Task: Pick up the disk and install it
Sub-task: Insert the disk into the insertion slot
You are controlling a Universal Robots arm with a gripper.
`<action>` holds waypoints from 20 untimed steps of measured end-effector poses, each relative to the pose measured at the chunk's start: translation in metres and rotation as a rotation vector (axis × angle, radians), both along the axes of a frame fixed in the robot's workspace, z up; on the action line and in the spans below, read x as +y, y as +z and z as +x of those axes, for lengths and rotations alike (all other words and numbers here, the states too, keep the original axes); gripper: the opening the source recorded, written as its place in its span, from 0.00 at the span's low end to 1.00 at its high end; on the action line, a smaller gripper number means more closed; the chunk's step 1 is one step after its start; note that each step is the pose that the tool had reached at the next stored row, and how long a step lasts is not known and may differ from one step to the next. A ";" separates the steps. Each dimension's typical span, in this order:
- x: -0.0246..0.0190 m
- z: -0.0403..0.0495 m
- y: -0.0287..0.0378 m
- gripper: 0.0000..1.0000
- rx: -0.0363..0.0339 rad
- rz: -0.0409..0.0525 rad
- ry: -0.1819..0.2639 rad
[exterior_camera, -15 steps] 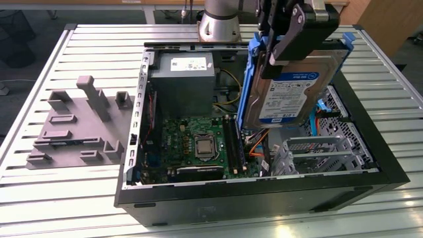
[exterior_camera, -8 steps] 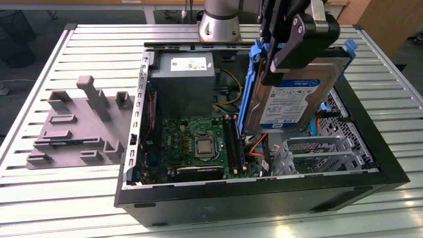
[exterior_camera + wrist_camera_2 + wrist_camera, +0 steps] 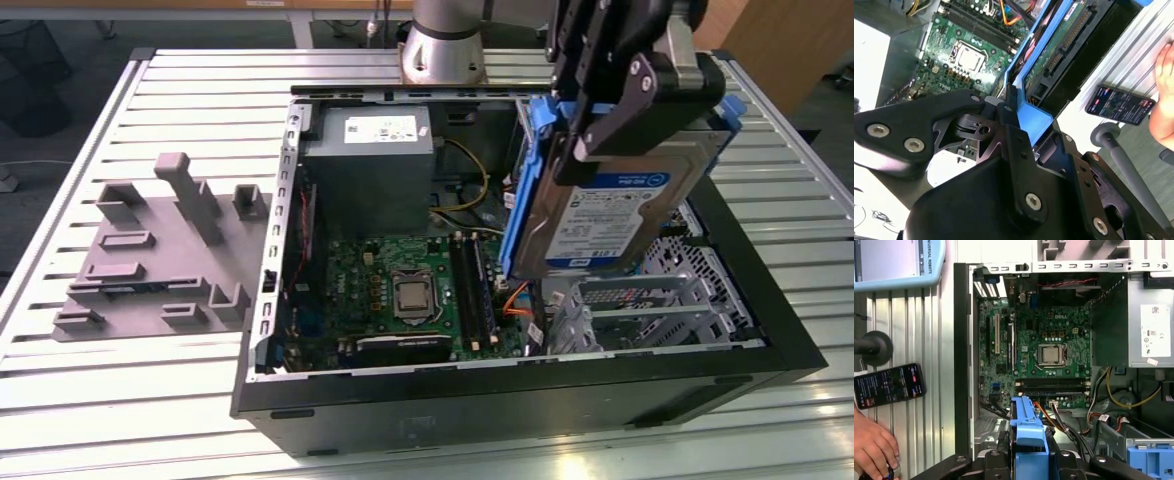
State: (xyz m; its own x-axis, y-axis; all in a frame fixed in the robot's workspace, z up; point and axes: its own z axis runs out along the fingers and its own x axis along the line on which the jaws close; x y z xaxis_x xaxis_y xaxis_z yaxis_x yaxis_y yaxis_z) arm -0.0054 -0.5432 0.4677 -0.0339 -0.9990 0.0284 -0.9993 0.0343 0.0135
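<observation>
Open black metal computer case (image 3: 534, 405) under the jaws, on slatted aluminium table (image 3: 134, 400). Green motherboard (image 3: 387, 262) inside, below the jaws and to one side. Grey metal power-supply box (image 3: 367, 165), white sticker, nearby in case. Grey plastic fixture block (image 3: 147, 250) well apart, outside. Black smartphone (image 3: 888, 385) on table beside case wall.

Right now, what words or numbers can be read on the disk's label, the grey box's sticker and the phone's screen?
On the disk, held by the gripper: label print too small to read.
On the white sticker of the grey metal box: too small to read.
On the phone: screen text too small to read.
</observation>
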 end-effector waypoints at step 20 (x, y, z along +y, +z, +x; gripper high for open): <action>-0.0067 0.0276 -0.0122 0.37 0.0000 0.0000 0.000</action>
State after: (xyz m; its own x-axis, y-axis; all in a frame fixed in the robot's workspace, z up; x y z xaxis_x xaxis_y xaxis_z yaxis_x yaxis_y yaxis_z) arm 0.0222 -0.5499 0.4554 -0.0340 -0.9990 0.0284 -0.9993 0.0344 0.0135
